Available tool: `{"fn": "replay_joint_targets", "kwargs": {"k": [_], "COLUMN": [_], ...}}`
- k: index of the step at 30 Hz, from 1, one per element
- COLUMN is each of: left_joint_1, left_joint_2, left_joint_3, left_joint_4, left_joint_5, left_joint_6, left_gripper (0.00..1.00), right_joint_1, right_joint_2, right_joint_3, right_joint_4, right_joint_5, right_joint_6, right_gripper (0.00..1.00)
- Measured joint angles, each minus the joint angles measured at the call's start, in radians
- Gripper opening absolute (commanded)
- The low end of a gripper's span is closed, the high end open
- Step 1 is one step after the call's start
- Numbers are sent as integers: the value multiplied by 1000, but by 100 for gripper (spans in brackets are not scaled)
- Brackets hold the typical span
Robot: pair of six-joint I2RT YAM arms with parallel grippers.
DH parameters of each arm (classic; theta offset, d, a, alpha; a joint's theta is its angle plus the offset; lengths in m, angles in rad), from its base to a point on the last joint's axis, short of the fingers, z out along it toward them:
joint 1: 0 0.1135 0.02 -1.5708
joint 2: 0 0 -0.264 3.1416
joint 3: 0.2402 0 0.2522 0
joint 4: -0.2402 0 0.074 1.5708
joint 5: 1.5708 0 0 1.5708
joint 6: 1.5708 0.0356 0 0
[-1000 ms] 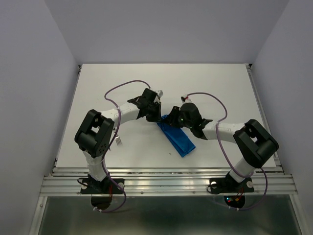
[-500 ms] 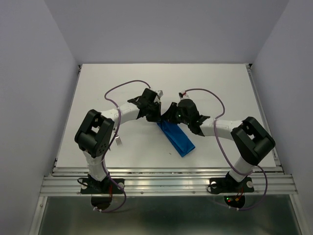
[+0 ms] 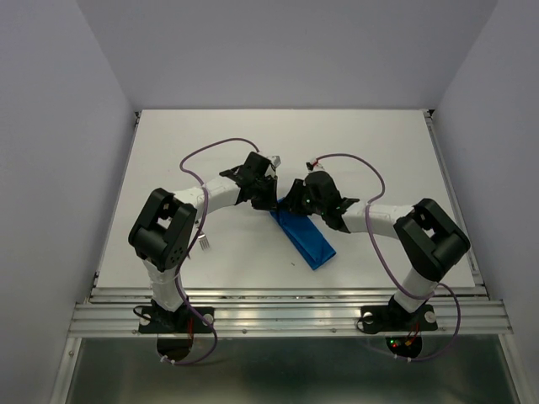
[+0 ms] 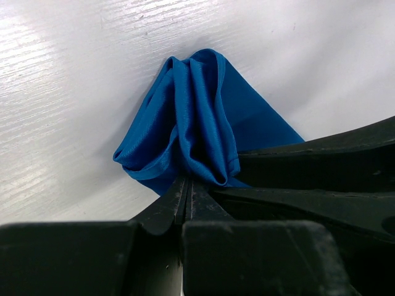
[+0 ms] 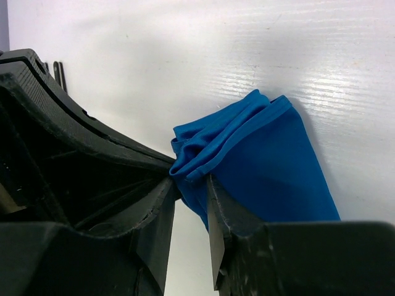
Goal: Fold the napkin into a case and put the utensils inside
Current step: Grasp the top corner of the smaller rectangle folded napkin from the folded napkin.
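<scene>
My right arm [image 3: 396, 223] has swung in toward the left over the last second. Its wrist now sits closer to my left arm [image 3: 215, 195], and the two wrists almost meet above the far end of the napkin [image 3: 307, 240]. My left arm has kept its place. The napkin lies as before, a narrow blue folded strip running slantwise across the middle of the worktop [image 3: 370, 143]. Its near end is flat and its far end is gathered up between my wrists.

My left jaws are clenched on that far end, and the left wrist view shows the cloth [image 4: 197, 117] bunched into deep pleats just ahead of the pressed-together tips. My right jaws are at the same end from the other side. In the right wrist view a wad of folded edges [image 5: 247, 148] lies at the tips of the two parted fingers, and the rest of the cloth spreads flat on the worktop beyond.

The worktop is white, faintly grained and glossy under the light. Plain pale lilac-grey walls [image 3: 278, 50] close it in at the back and on both sides. A ribbed metal rail [image 3: 286, 316] runs along the near edge, where both arm bases are bolted. Thin purple cables [image 3: 206, 151] loop above each arm.
</scene>
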Motion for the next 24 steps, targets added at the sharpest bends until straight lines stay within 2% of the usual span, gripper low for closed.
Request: {"fn": "replay_joint_targets", "kwargs": {"k": [3, 7, 11, 24], "left_joint_1": [0, 0, 0, 0], "left_joint_2": [0, 0, 0, 0], "left_joint_3": [0, 0, 0, 0], "left_joint_4": [0, 0, 0, -7], "left_joint_5": [0, 0, 0, -3], "left_joint_6": [0, 0, 0, 1], "left_gripper": [0, 0, 0, 0], "right_joint_1": [0, 0, 0, 0], "right_joint_2": [1, 6, 13, 84], "right_joint_3": [11, 23, 23, 47], "right_joint_4": [-13, -16, -17, -16], "right_joint_5": [1, 2, 2, -4], "right_joint_6": [-7, -16, -23, -19], "right_gripper": [30, 13, 1, 1]}}
